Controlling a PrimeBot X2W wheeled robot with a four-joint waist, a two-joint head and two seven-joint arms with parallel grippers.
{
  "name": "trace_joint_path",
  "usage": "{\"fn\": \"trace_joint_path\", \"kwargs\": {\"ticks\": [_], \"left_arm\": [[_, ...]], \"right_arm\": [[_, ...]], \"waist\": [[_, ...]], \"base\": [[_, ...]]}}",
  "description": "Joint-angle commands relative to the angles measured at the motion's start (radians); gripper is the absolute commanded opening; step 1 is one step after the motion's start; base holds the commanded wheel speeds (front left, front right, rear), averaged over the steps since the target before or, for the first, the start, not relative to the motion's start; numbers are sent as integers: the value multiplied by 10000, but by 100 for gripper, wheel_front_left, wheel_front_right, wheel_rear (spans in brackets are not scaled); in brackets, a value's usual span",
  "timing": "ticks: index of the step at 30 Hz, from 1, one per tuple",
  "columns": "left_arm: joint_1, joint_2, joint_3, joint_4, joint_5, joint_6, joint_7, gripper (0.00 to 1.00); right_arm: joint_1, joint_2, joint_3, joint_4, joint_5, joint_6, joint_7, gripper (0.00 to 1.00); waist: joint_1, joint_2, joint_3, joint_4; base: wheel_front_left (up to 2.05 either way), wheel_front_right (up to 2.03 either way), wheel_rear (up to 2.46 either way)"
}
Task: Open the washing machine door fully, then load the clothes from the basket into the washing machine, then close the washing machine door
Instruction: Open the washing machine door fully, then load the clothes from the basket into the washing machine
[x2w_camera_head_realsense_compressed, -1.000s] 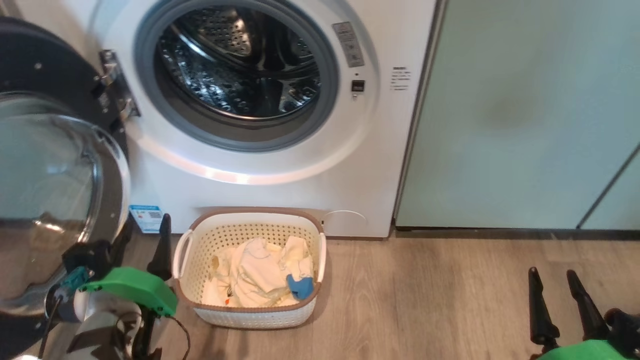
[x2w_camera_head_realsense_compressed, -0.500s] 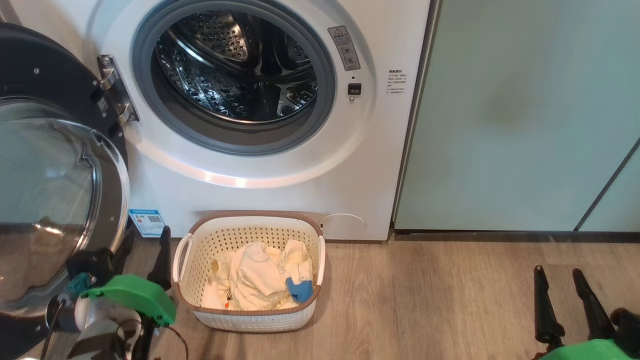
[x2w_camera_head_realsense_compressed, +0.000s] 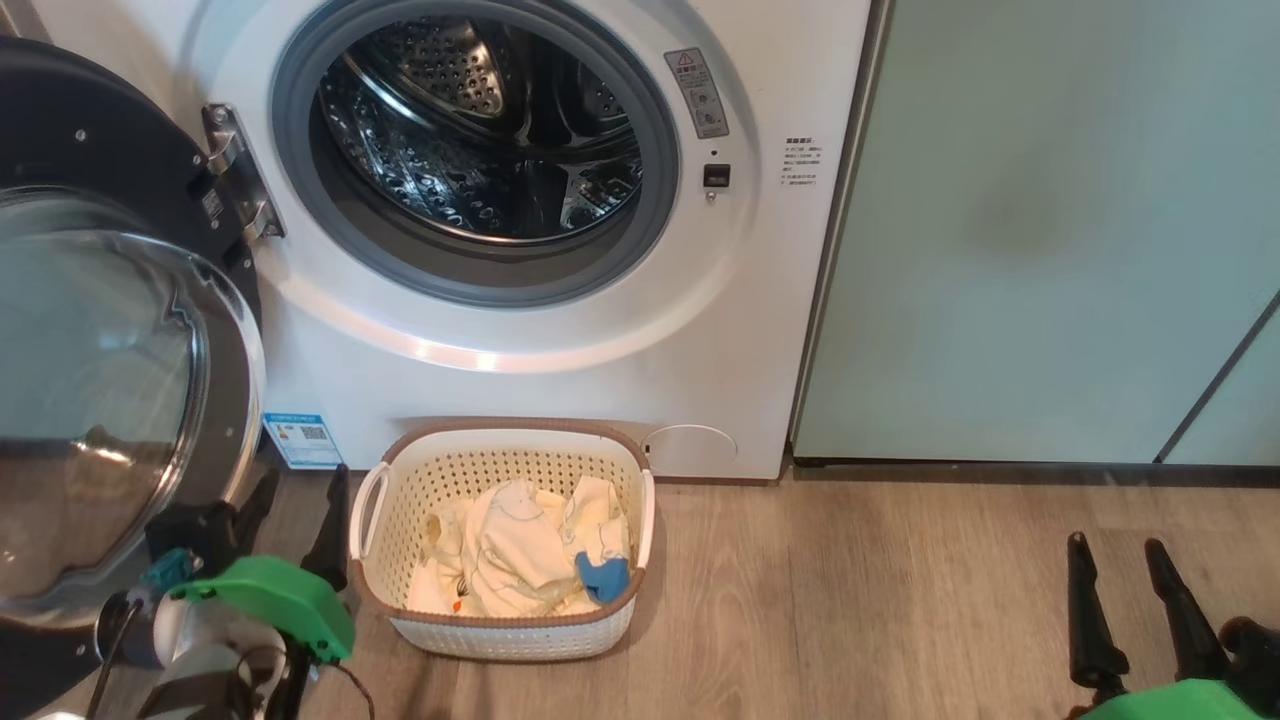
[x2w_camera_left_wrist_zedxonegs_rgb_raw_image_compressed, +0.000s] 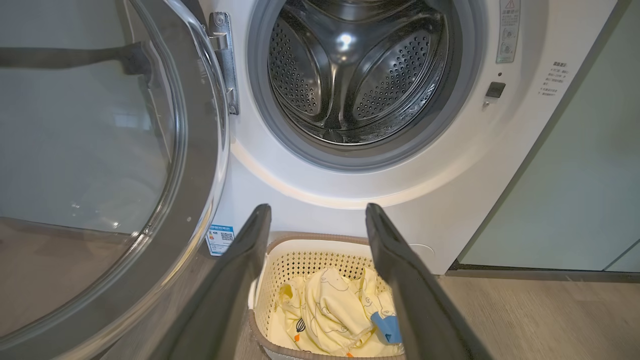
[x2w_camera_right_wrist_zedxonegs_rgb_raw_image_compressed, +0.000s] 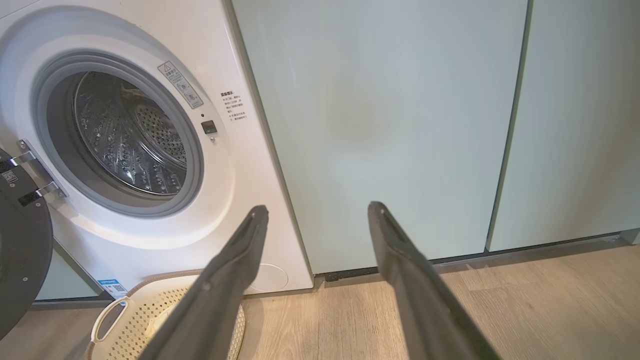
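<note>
The washing machine (x2w_camera_head_realsense_compressed: 560, 370) is a white front loader, and its steel drum (x2w_camera_head_realsense_compressed: 480, 130) is open to view. The washing machine door (x2w_camera_head_realsense_compressed: 100, 380), black-rimmed with a glass bowl, stands swung out to the left. The basket (x2w_camera_head_realsense_compressed: 510, 640) sits on the floor against the washer's foot. Inside it lie the clothes (x2w_camera_head_realsense_compressed: 520, 555), a cream-yellow bundle with a blue patch. My left gripper (x2w_camera_head_realsense_compressed: 303, 480) is open just left of the basket, in front of the door's lower right edge. In the left wrist view its fingers (x2w_camera_left_wrist_zedxonegs_rgb_raw_image_compressed: 317, 207) frame the clothes (x2w_camera_left_wrist_zedxonegs_rgb_raw_image_compressed: 330, 315). My right gripper (x2w_camera_head_realsense_compressed: 1116, 545) is open and holds nothing, far right above the floor.
Pale green cabinet doors (x2w_camera_head_realsense_compressed: 1050, 230) stand flush to the right of the washer. Wood floor (x2w_camera_head_realsense_compressed: 850, 600) stretches between the basket and my right gripper. A blue energy sticker (x2w_camera_head_realsense_compressed: 303, 440) sits low on the washer front. The open door is partly behind my left arm.
The head camera has shifted slightly. My left gripper has sunk a little down the view beside the basket, and its second finger now shows. The right gripper, basket and clothes have not moved.
</note>
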Motion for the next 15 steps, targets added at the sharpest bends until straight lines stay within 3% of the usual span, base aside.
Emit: {"fn": "trace_joint_path", "kwargs": {"ticks": [1,8,15], "left_arm": [[-604,359,314,-260,54,-9,-63,100],[-671,425,43,-208,-139,-9,-63,100],[-742,546,-234,-173,-412,-9,-63,100]], "right_arm": [[-260,-154,172,-282,-78,-27,-97,100],[-265,-135,218,-221,-48,-27,-97,100],[-273,-110,199,-179,-34,-27,-97,100]], "waist": [[0,-1,-3,-10],[0,-1,32,-2],[0,-1,98,2]], "base": [[0,0,0],[45,-44,-1],[140,-140,0]]}}
